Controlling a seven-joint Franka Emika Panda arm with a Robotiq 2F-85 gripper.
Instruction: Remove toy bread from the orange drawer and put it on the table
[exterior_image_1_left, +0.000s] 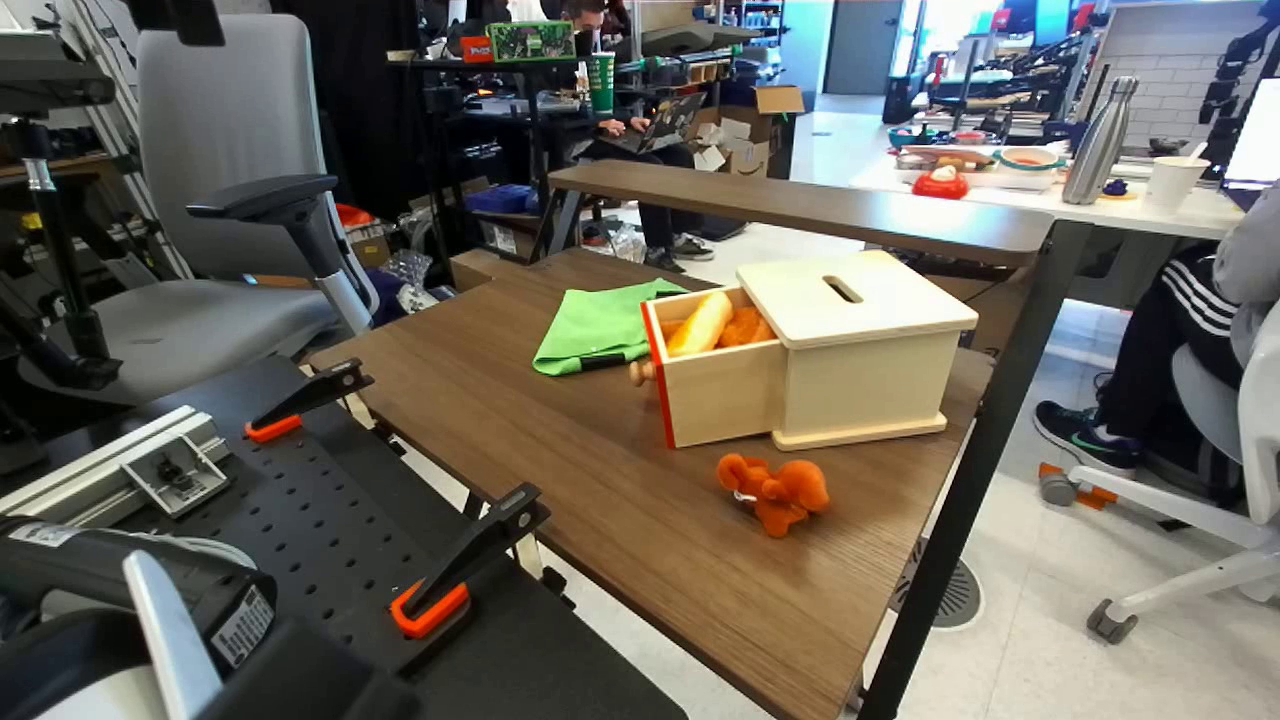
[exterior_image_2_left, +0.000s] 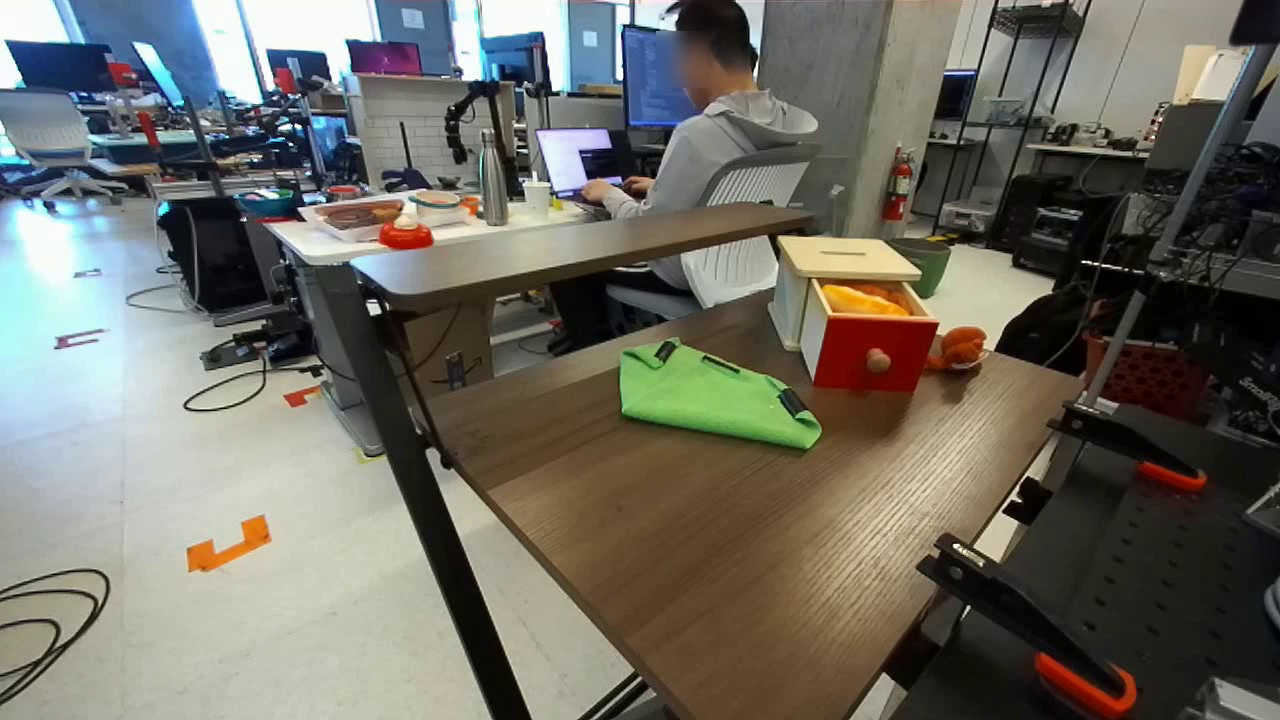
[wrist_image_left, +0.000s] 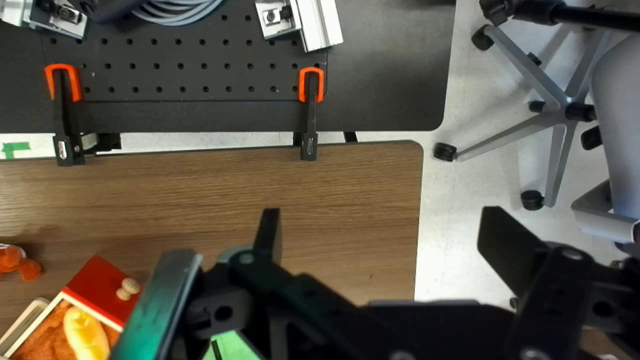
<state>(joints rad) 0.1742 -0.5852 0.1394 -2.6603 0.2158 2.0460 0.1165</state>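
Observation:
The toy bread (exterior_image_1_left: 702, 325), a yellow-orange loaf, lies in the pulled-out orange drawer (exterior_image_1_left: 720, 395). The bread (exterior_image_2_left: 862, 302) and the drawer's red front with its wooden knob (exterior_image_2_left: 850, 350) also show in an exterior view. In the wrist view the bread (wrist_image_left: 85, 334) is at the bottom left inside the drawer (wrist_image_left: 102, 292), partly cut off by the frame and a gripper part. My gripper (wrist_image_left: 382, 215) is open and empty, to the side of the drawer, above the edge of the brown table (wrist_image_left: 300, 190). Its fingers just show at the top edge of one exterior view.
A pale-wood box (exterior_image_1_left: 860, 390) with a top slot houses the drawer. A lumpy orange toy (exterior_image_1_left: 775, 495) lies beside it. A green cloth (exterior_image_2_left: 715, 395) lies near the drawer front. A raised shelf (exterior_image_1_left: 800, 205) runs along one table side; black clamps (wrist_image_left: 65, 115) stand along the opposite edge.

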